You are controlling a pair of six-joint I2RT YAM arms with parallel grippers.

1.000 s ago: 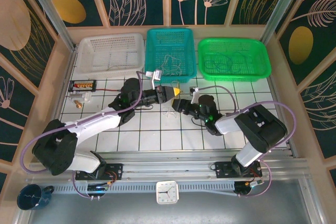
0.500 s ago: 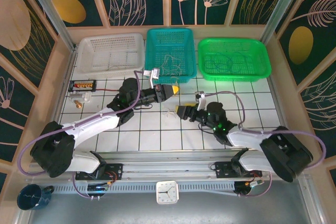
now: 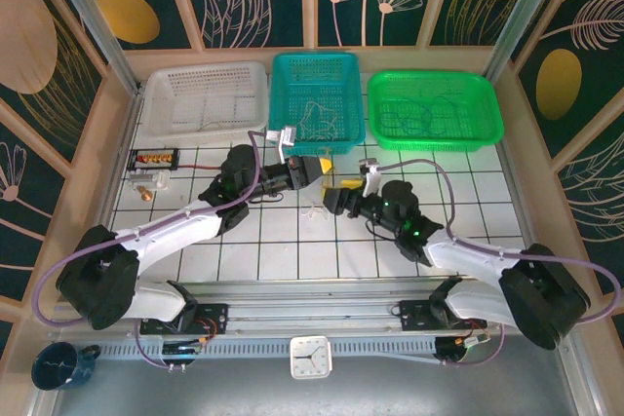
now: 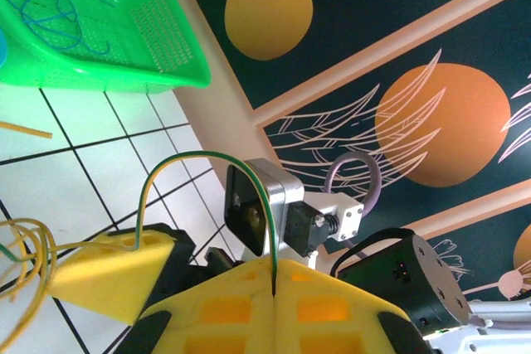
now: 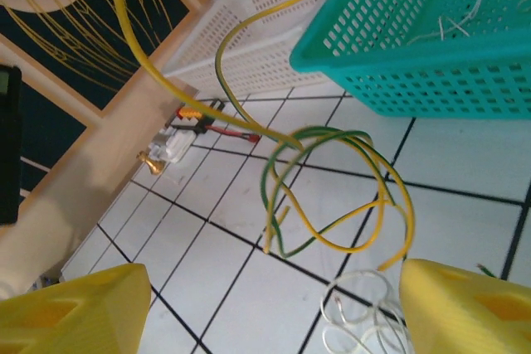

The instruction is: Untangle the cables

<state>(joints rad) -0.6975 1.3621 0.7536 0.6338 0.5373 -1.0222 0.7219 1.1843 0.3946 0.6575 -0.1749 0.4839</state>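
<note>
The cables are a loose tangle of yellow-green wires (image 5: 332, 188) hanging above a small coil of white wires (image 5: 365, 317) that lies on the tiles. From above the tangle (image 3: 317, 197) sits between the two grippers. My left gripper (image 3: 320, 167) is shut on one green-yellow wire (image 4: 249, 180), pinched between its yellow pads (image 4: 249, 304); the wire arcs left toward the other gripper's yellow finger (image 4: 108, 275). My right gripper (image 5: 270, 308) stands wide open just below the hanging loops, with the white coil near its right finger (image 5: 465, 304). It holds nothing.
Three baskets line the back: white (image 3: 207, 96), teal (image 3: 317, 99) with some white wires, and green (image 3: 434, 109) with blue wires. A red wire with a small connector board (image 3: 156, 158) and a brass piece (image 3: 146, 194) lie at the left.
My right arm has stretched out lower to the right, and its gripper has opened wider and come back near the tangle. The left gripper has kept its hold on the wire.
</note>
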